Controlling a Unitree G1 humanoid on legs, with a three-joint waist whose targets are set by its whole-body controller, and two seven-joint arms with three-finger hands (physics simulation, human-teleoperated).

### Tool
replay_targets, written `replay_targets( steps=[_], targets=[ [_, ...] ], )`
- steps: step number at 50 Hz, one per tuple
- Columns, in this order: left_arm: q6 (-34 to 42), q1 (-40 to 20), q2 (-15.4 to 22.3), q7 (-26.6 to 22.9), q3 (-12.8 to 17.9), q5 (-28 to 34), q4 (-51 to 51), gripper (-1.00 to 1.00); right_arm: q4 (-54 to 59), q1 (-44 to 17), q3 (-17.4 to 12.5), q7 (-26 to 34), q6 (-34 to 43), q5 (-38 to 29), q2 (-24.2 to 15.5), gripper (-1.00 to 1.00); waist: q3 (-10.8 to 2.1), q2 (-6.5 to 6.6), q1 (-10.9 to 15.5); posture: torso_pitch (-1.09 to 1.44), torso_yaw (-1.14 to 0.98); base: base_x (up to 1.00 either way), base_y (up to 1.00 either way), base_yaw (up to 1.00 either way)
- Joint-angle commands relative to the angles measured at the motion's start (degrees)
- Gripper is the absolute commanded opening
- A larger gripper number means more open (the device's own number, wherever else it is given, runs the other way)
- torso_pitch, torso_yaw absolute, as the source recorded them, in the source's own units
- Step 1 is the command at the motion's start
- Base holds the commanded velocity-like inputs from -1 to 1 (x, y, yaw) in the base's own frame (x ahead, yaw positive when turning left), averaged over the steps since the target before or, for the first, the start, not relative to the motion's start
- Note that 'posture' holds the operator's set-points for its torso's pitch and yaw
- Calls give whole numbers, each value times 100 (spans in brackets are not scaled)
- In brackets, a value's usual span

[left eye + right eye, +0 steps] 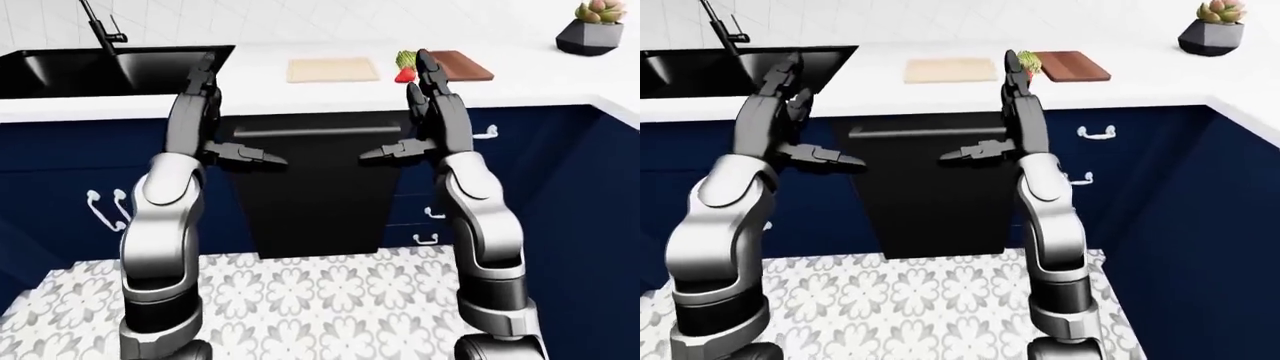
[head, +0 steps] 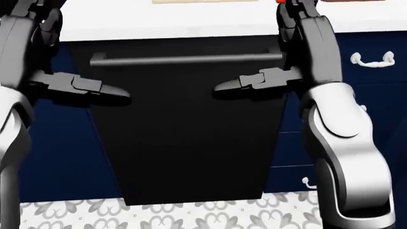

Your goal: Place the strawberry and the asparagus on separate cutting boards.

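Nearest, the left hand (image 1: 215, 112) and right hand (image 1: 425, 112) are raised before the black dishwasher (image 1: 312, 187), fingers spread wide, nothing gripped. Above the dishwasher, on the white counter (image 1: 330, 94), a pale cutting board (image 1: 332, 70) lies. Right of it, the strawberry (image 1: 405, 74) and asparagus (image 1: 404, 58) are seen at the dark cutting board's (image 1: 462, 65) left edge.

Matt stone-like bench (image 1: 330, 94), glossy black sink (image 1: 110, 71)

Pale wooden board (image 1: 333, 70), darker reddish board (image 1: 462, 64), perhaps wood; brushed metal dishwasher handle (image 2: 184, 59).
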Motion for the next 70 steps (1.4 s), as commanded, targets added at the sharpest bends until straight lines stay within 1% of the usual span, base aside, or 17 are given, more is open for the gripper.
replay_targets(
  steps=[1,2,10,13,15,16,27,32,35,38,41,42,50,53,62,66,70],
  targets=[
    [-125,-119,58,56,50,23,-196,100,-199,-139,19,19,-164,-5,-10,100,-72,100,-11,0,0,23,-58,0],
    [-110,-126,56,62,59,20,-212,100,-198,-160,0,19,-144,6,-10,100,-132,285,-21,0,0,23,-57,0],
    [-87,-43,81,53,79,12,-261,100,-274,-324,-33,13,11,10,-83,100,-119,-4,251,0,0,49,-48,0],
    [-48,56,50,76,103,0,-406,100,-369,-250,-30,-25,22,30,-40,100,-106,-347,364,0,0,79,-33,0],
    [-75,122,30,90,91,-5,-429,100,-398,-256,-25,-24,55,31,-53,100,-272,-927,291,0,0,79,-31,0],
    [-81,126,36,88,98,-5,-421,100,-397,-263,-35,-22,54,38,-57,100,-25,-569,272,0,0,79,-32,0],
    [-41,169,64,78,126,12,-513,100,-536,-274,-31,15,147,-2,-125,100,-316,-73,-19,0,0,79,-26,0],
    [-48,203,62,83,124,28,-520,100,-590,-249,-61,16,154,17,-107,100,4,-15,128,0,0,76,0,0],
    [-48,199,70,79,136,31,-518,100,-625,-259,-70,10,194,46,-104,100,-223,140,110,0,0,52,0,0],
    [-16,201,96,72,158,32,-560,100,-658,-263,-66,-10,208,123,-84,100,-103,30,61,0,0,0,0,0],
    [39,207,131,74,203,23,-632,100,-619,-305,-84,-59,217,180,-72,100,-171,-713,-70,0,0,0,0,0],
    [61,215,139,71,208,18,-664,100,-607,-317,-79,-66,213,187,-76,100,-210,-682,-52,0,0,0,-2,0],
    [74,249,154,71,200,28,-716,100,-568,-389,-63,-120,211,201,-132,100,-268,-86,-115,0,0,0,-21,0],
    [103,256,162,62,205,33,-754,100,-570,-380,-82,-119,198,209,-131,100,-408,410,-72,0,0,0,-21,0],
    [328,178,246,20,225,95,-971,100,-642,-562,-173,-321,371,367,-180,100,-473,35,6,0,0,0,-21,0],
    [430,146,277,-22,234,138,-1087,100,-720,-576,-165,-338,421,402,-249,100,-468,-492,7,0,0,0,-20,0],
    [373,200,260,-32,237,167,-1074,100,-734,-563,-169,-349,407,395,-283,100,-379,-400,-40,0,0,0,-20,0]
  ],
)
